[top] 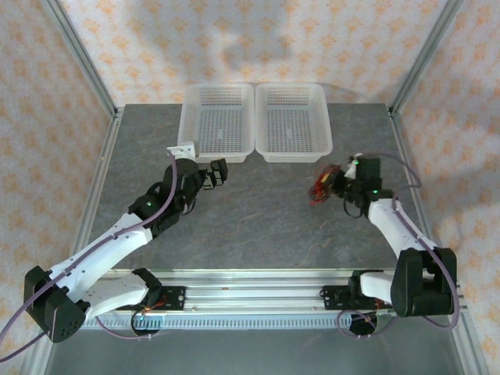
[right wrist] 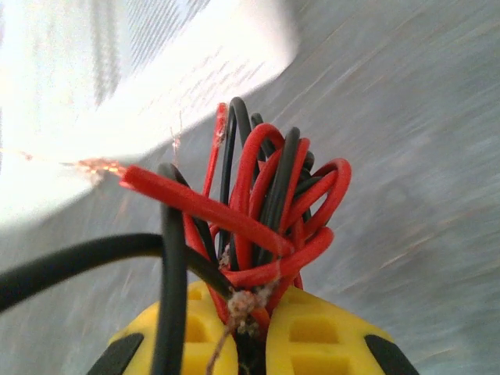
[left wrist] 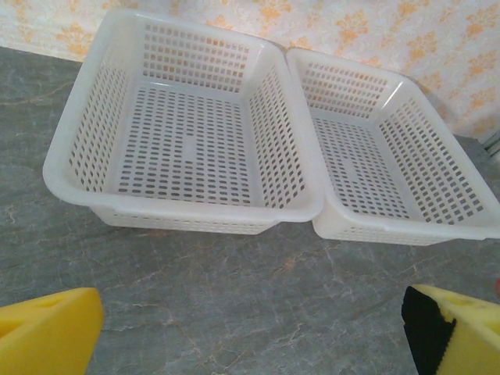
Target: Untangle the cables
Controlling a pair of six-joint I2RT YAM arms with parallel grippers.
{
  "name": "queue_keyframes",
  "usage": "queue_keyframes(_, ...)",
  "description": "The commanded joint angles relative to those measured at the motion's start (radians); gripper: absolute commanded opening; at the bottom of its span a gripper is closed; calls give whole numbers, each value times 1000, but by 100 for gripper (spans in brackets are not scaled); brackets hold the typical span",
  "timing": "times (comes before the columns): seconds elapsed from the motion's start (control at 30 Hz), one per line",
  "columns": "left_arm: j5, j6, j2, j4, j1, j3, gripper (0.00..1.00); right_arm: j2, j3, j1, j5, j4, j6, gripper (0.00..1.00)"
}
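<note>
My right gripper [right wrist: 250, 332], pinched narrow, clamps a tangled bundle of thin red and black cables [right wrist: 266, 211] at my wrist view's centre; overhead, that bundle [top: 320, 190] shows right of centre. My left gripper [top: 214, 173] gapes wide, its wrist view facing two white perforated plastic baskets [left wrist: 183, 209] on the grey mottled table [left wrist: 234, 273].

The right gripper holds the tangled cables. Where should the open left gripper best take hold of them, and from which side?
Probably the straight red end jutting sideways out of the cables, away from the right gripper. It stands free of the tangle, so it can be pinched alone. The left gripper should come from the left, the side toward which the cables point.
</note>
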Motion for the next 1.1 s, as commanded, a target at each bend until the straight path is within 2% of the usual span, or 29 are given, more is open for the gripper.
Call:
queue_keyframes(0.0, 9, -7, -1, -57, -13, 48, 99, -3, -40, 162, -87, 132, 7, 0)
queue_keyframes(0.13, -7, -18, -3, -95, -16, 54, 99, 109, -81, 338, -105, 330, 93, 0)
queue_keyframes(0.27, -18, -38, -13, -140, -18, 52, 99, 261, -54, 451, -133, 486, 153, 0)
queue_keyframes(0.37, -42, -56, -10, -188, -18, 59, 99, 354, 0, 498, -117, 490, 160, 0)
queue_keyframes(0.43, -56, -69, 1, -231, -19, 69, 99, 401, 38, 501, -76, 437, 171, 6)
queue_keyframes(0.47, -59, -72, 6, -247, -21, 72, 99, 414, 54, 501, -44, 395, 170, 12)
queue_keyframes(0.57, -55, -89, 32, -296, -29, 80, 99, 421, 99, 501, 55, 262, 162, 49)
queue_keyframes(0.63, -56, -105, 51, -316, -45, 77, 99, 390, 109, 501, 111, 195, 157, 95)
queue_keyframes(0.67, -58, -114, 61, -319, -55, 73, 99, 369, 111, 501, 133, 167, 155, 100)
queue_keyframes(0.87, 1, -194, 156, -255, -142, 43, 99, 220, 141, 498, 300, -44, 134, 100)
queue_keyframes(1.07, 112, -265, 319, -117, -235, 43, 91, 121, 188, 492, 423, -213, 91, 98)
